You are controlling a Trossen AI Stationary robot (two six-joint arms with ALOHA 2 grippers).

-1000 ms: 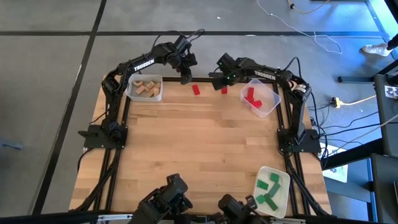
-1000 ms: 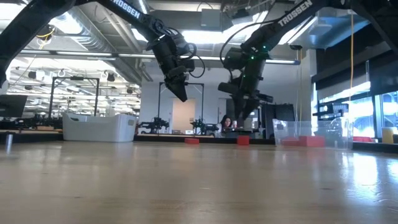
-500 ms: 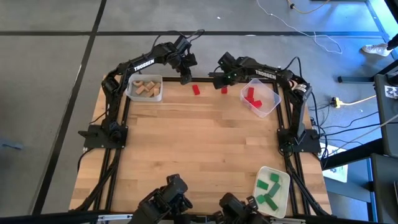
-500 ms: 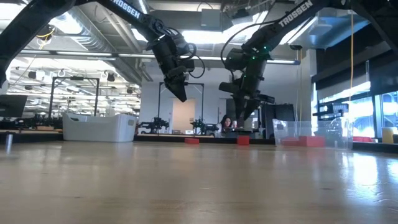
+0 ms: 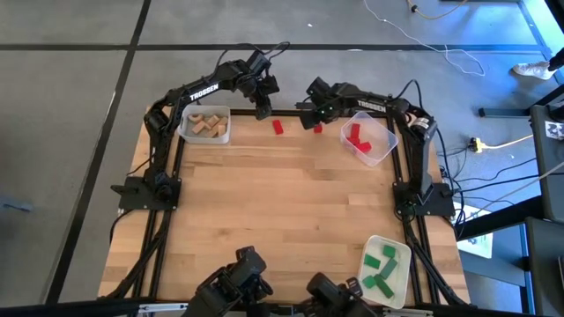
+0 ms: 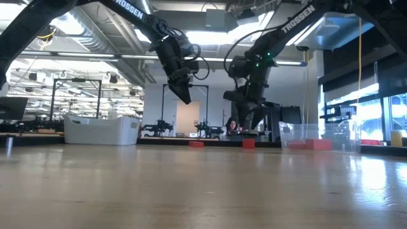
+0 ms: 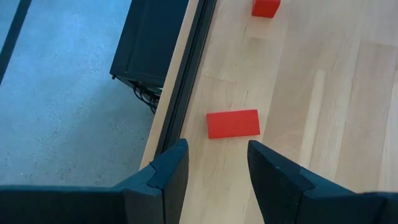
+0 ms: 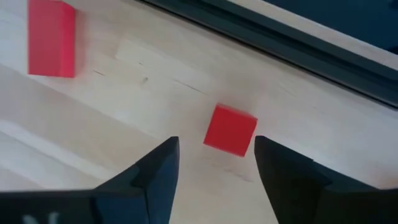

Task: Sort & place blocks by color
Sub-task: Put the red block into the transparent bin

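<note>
Two red blocks lie flat on the table near its far edge, the left one (image 5: pixel 278 127) and the right one (image 5: pixel 318 128). My left gripper (image 5: pixel 263 111) hangs open above the table, just left of and beyond the left block. That block shows ahead of its fingers in the left wrist view (image 7: pixel 233 123). My right gripper (image 5: pixel 308 109) is open and held above the right block, which shows ahead of the gap between its fingers (image 8: pixel 230 129). In the low view both grippers, the left (image 6: pixel 185 97) and the right (image 6: pixel 244 122), are clear of the table.
A white bin (image 5: pixel 189 132) with tan blocks stands at the far left. A clear bin (image 5: pixel 385 151) with red blocks stands at the far right. A white tray (image 5: pixel 403 264) with green blocks sits at the near right. The table's far edge runs close behind both grippers.
My right gripper has moved slightly down, over the right red block. It stays open. The blocks have not moved.
</note>
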